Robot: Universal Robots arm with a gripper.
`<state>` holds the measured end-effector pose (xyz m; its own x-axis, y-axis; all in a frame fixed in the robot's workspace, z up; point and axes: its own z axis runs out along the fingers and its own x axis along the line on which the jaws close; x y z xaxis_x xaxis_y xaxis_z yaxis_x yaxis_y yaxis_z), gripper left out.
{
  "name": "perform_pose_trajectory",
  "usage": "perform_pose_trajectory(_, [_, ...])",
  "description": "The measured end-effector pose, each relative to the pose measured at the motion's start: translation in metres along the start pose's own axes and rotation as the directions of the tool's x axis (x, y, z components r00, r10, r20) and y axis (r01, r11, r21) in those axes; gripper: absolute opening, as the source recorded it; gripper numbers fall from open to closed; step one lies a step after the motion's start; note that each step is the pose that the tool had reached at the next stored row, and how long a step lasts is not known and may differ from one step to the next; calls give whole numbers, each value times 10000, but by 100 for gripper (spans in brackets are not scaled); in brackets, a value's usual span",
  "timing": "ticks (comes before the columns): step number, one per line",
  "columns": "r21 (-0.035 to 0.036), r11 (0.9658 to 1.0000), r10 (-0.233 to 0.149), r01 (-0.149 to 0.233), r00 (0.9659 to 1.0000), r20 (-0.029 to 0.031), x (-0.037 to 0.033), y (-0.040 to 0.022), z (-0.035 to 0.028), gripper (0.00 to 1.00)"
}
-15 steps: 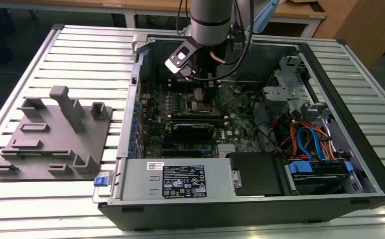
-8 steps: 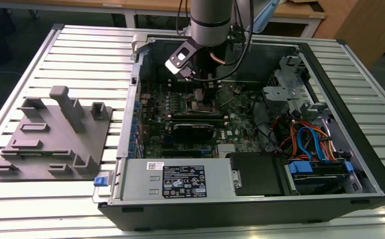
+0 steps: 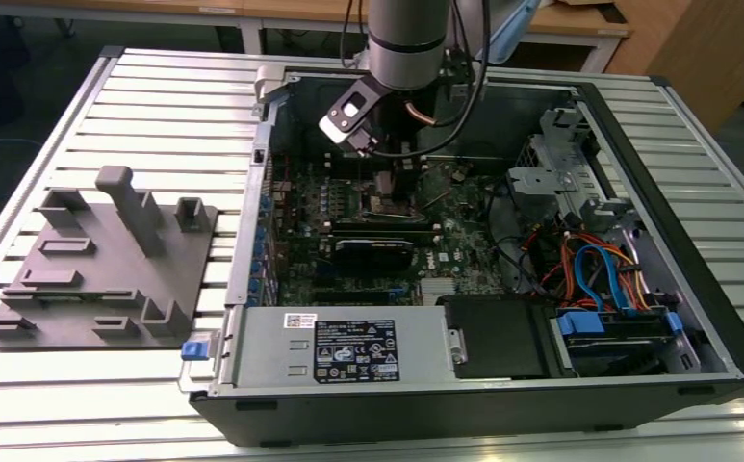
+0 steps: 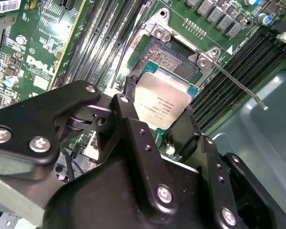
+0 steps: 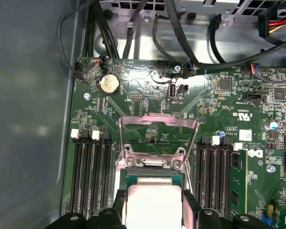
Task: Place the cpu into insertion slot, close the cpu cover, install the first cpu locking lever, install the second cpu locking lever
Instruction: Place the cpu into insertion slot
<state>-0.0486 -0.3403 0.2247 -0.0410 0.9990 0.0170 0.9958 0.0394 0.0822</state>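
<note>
The second wrist view looks along the black gripper [image 4: 158,104] at the cpu [image 4: 164,95]. The two fingers [image 5: 119,202] are closed in on the cpu, one on each side, and they touch its edges. The gap between them is just as wide as the cpu.

This view shows the cpu hanging over part of the slot [image 4: 169,55]. The far part of the slot is bare, and you can see its tiny pins. I cannot tell if the cpu sits in the slot yet. A thin metal lever [image 4: 238,86] sticks out from one corner of the slot and is not hooked down.

The first wrist view shows something else. The cover [image 5: 157,119] is flipped open and lies back on the green board [image 5: 148,90], just past the slot. The board shows through the hole in the cover's middle. A round silver coin cell [image 5: 108,83] sits farther off on the board.

The exterior view shows the whole place. The arm [image 3: 404,38] reaches down into an open case [image 3: 731,337] that lies on a table [image 3: 153,96] with ridges. A grey block [image 3: 102,260] rests on the table at the exterior view's left, well apart from the arm. A power box [image 3: 346,351] sits at the near side of the case.
</note>
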Motion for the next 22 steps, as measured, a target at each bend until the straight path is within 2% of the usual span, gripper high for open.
perform_pose_trajectory(12, [12,10000,51,-51,10000,8,-3,-12,131,54])
perform_pose_trajectory(17, [17,10000,50,-50,10000,9,-2,-31,212,54])
perform_pose_trajectory(22, [16,10000,49,-49,10000,8,-2,-45,255,54])
